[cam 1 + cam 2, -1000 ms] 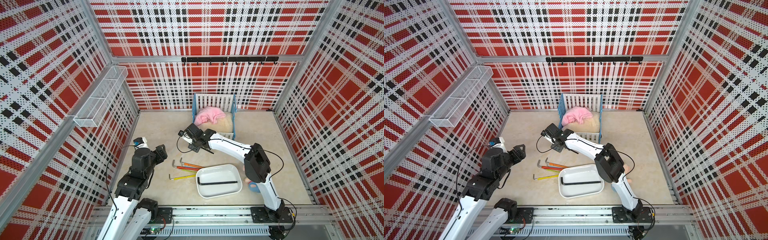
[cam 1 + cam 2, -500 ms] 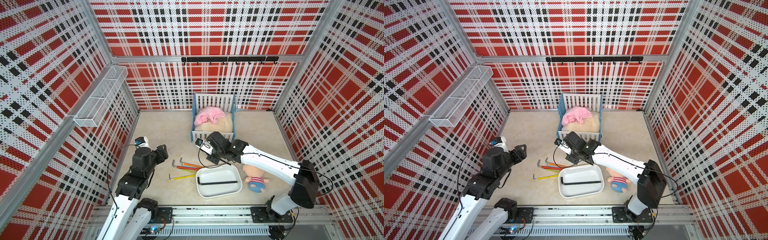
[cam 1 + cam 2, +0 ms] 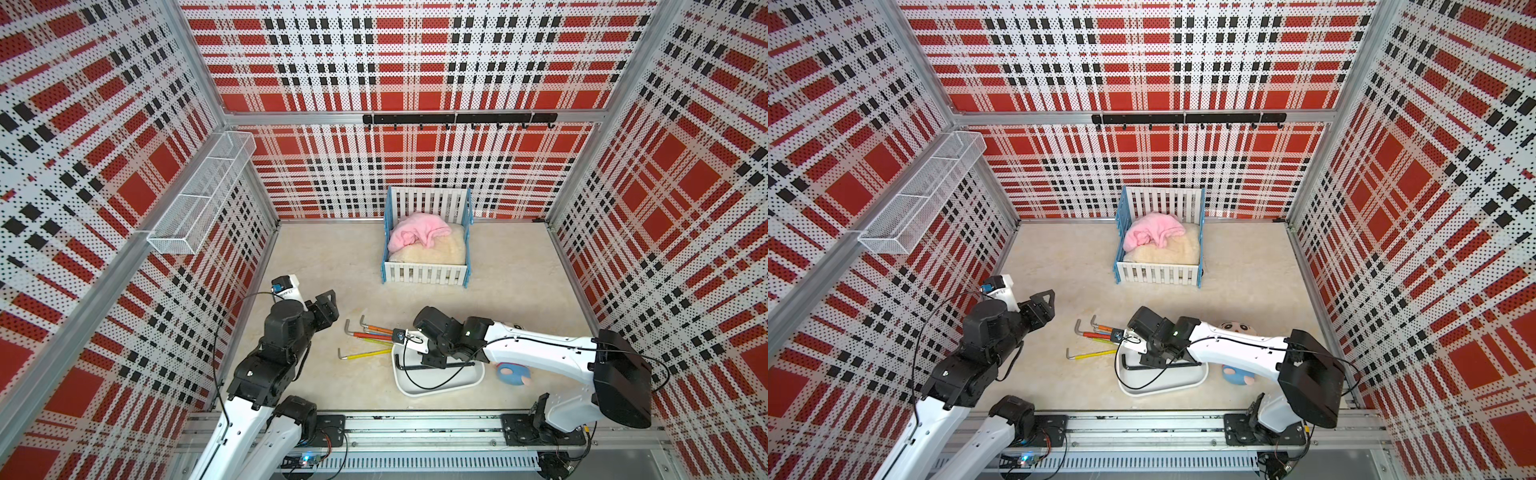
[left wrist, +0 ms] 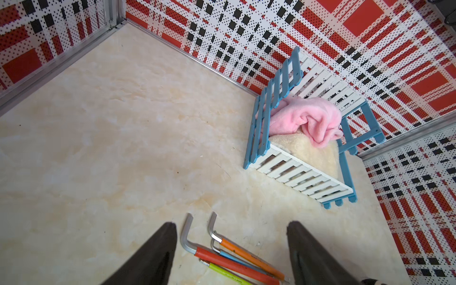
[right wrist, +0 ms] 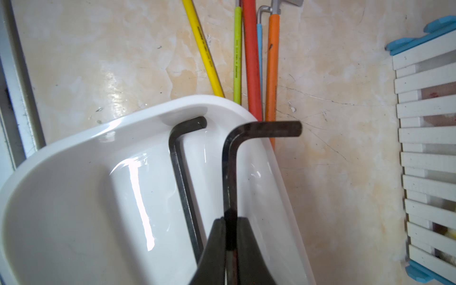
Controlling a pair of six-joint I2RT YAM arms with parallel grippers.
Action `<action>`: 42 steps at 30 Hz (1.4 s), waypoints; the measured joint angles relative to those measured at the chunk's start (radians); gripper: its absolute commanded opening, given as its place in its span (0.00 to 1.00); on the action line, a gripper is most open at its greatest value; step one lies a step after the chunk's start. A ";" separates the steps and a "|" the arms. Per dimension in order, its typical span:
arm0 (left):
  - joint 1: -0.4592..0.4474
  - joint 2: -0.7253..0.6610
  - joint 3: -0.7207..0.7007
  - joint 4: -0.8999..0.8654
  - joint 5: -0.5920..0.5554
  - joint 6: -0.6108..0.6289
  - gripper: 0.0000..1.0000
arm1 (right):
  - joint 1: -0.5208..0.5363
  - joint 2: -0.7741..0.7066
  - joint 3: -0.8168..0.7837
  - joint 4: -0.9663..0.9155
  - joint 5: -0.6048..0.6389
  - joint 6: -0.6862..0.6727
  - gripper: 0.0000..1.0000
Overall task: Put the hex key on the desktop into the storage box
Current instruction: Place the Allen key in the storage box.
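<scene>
**Right wrist view: black key held over the storage box, release comes next**

We begin near the front edge of the desktop (image 5: 333, 148). There lies the storage box (image 5: 61, 197), and the stored hex key (image 5: 183, 185), a black one, already rests inside it along the wall. Our right gripper (image 5: 230, 223) is pinching the long arm of the held hex key (image 5: 228, 167), also black. The short bent end of this key reaches out past the rim of the box, toward the coloured keys. We cannot tell if the key touches the floor of the box.

We judge that the step in hand is the placing. The next move calls for bringing the bent end inside the rim, lowering the key, and only then opening the jaws, so that it does not tip out over the edge.

A little farther from the front edge, five coloured hex keys (image 3: 368, 336) lie on the desktop, just beside the box. Our left gripper (image 4: 232, 223) hangs near their bent ends with its fingers spread, and it holds nothing. At the far edge stands the crib (image 3: 426, 249), which the task does not concern.
</scene>
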 measured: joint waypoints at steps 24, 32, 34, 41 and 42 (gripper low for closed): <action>-0.062 -0.017 0.000 -0.002 -0.087 -0.031 0.76 | 0.031 0.098 -0.068 0.085 0.074 -0.166 0.00; -0.062 -0.017 0.000 -0.002 -0.087 -0.031 0.76 | 0.031 0.138 -0.068 0.092 0.073 -0.171 0.00; -0.062 -0.017 0.000 -0.002 -0.087 -0.031 0.76 | 0.031 0.141 -0.068 0.093 0.072 -0.170 0.00; -0.062 -0.017 0.000 -0.002 -0.087 -0.031 0.76 | 0.031 0.164 -0.061 0.092 0.067 -0.168 0.00; -0.062 -0.017 0.000 -0.002 -0.087 -0.031 0.76 | 0.031 0.168 -0.059 0.091 0.065 -0.167 0.00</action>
